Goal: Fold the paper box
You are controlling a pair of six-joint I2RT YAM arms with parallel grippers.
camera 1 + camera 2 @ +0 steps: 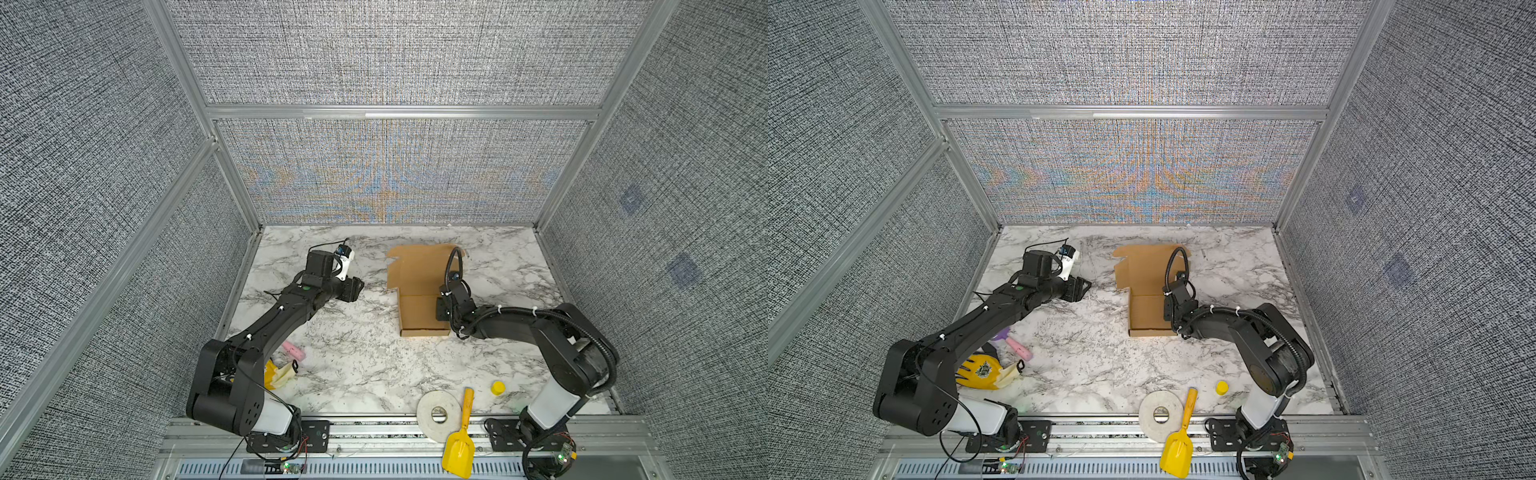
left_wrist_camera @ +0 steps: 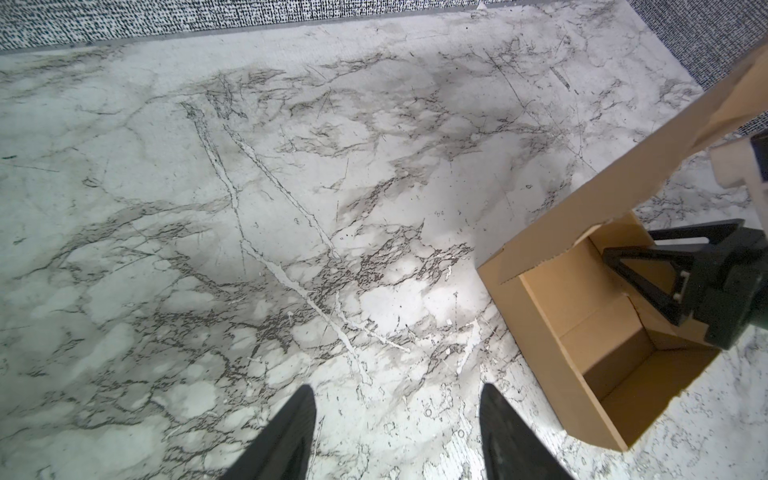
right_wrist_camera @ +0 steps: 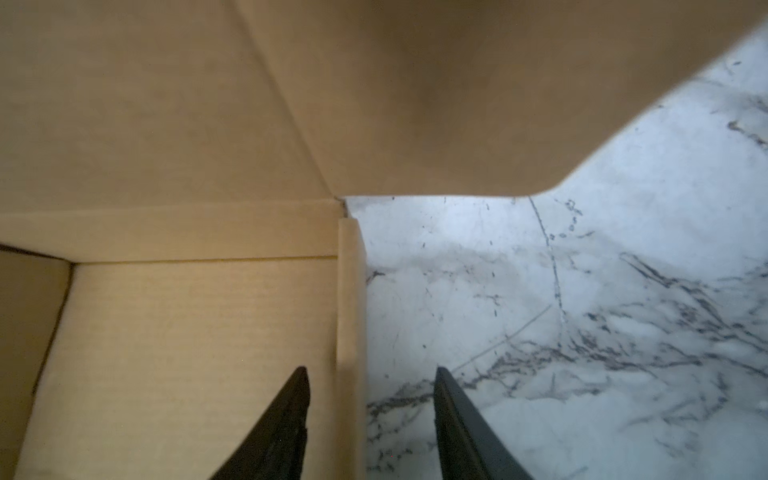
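The paper box (image 1: 417,312) (image 1: 1143,312) is brown cardboard and stands on the marble table right of the middle. Its side walls are up, and its lid (image 1: 415,266) is raised at the far side. My right gripper (image 1: 441,309) (image 1: 1168,309) (image 3: 372,374) is open and straddles the box's right side wall (image 3: 351,291). One finger is inside the box (image 3: 187,332) and the other is outside it, with gaps on both sides of the wall. My left gripper (image 1: 359,286) (image 1: 1086,286) (image 2: 397,395) is open and empty over bare table, left of the box (image 2: 540,332).
A white tape roll (image 1: 438,415), a yellow toy shovel (image 1: 459,449) and a yellow cap (image 1: 497,387) lie near the front edge on the right. A pink object (image 1: 294,351) and a yellow glove (image 1: 980,372) lie by the left arm's base. Fabric walls enclose the table.
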